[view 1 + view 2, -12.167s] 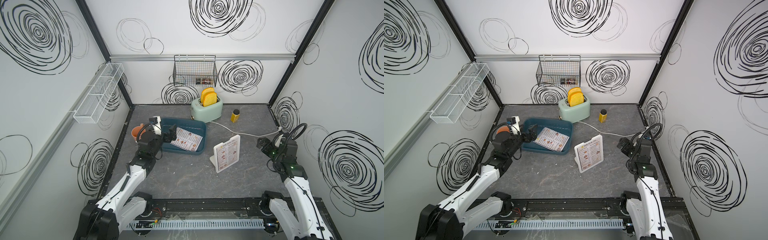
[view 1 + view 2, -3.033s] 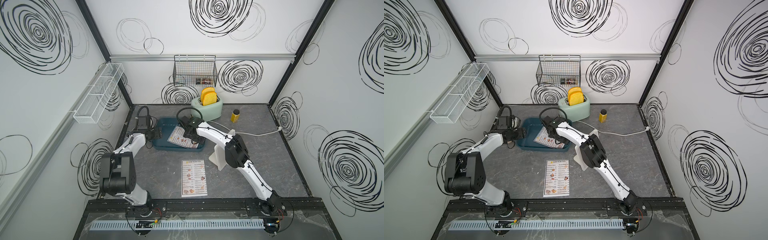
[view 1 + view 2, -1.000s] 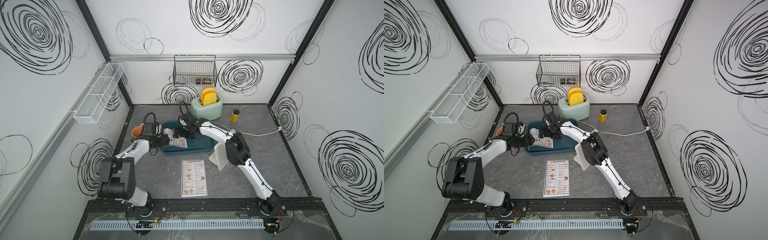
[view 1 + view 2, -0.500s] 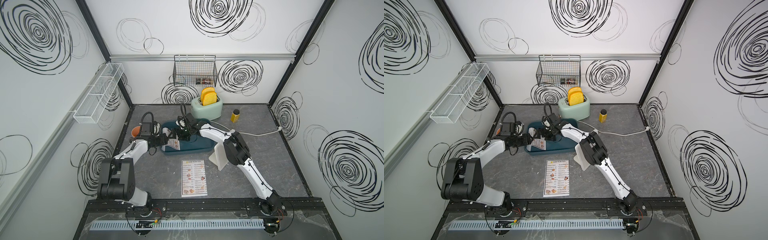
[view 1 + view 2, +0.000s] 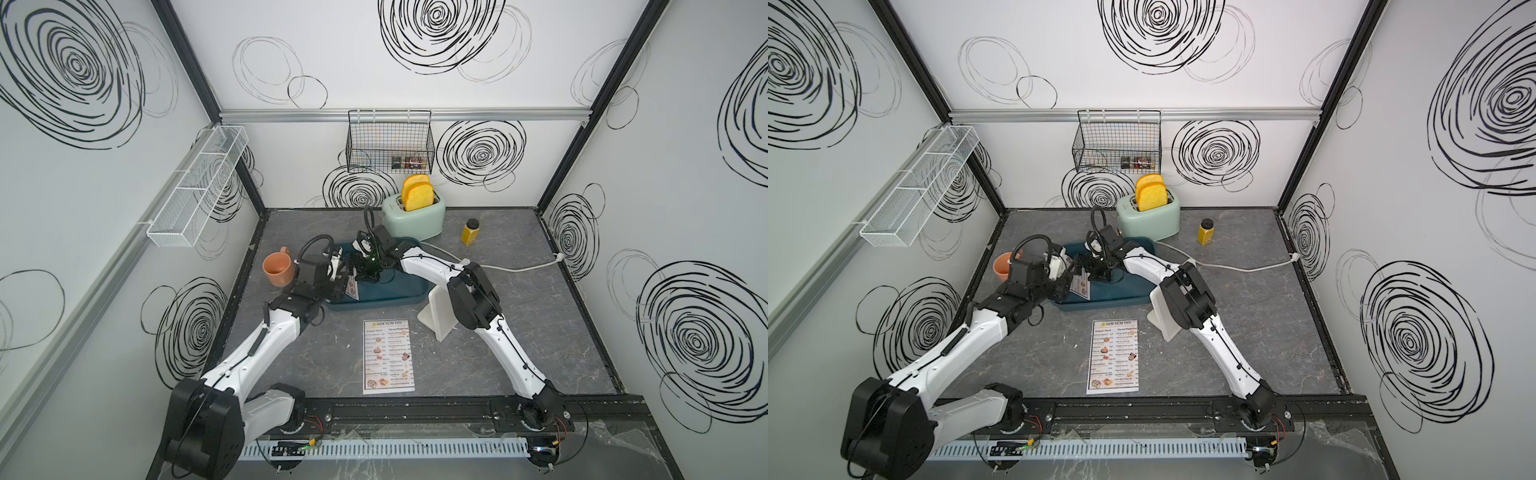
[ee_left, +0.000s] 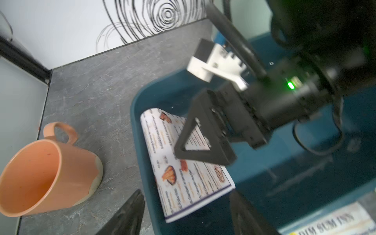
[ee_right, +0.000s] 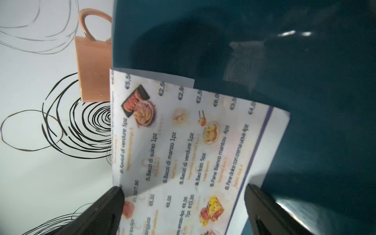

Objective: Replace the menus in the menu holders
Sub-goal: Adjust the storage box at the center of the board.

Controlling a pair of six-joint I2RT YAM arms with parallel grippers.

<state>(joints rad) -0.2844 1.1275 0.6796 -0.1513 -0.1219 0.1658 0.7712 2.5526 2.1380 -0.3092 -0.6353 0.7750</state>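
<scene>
While left end effector (image 6: 184,205) and right end effector (image 7: 184,189) gape empty, seat the curled menu (image 6: 160,140) deep before you close left.

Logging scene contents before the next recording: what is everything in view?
menus: 2, white; one flat at table front, second leaning on bin's left wall.
menu holder: 1, white, right of bin.
bin: 1, teal, table middle.
mug: 1, orange, left of bin.
toaster: 1, mint, table back, holding two yellow toast slices.
bottle: 1, yellow, right of toaster.
wire basket: 1, black, back wall.
mesh shelf: 1, white, left wall.
cable: 1, white, across table back.
left end effector: 1, black, open, at bin's wall.
right end effector: 1, black, open, inside bin.
</scene>
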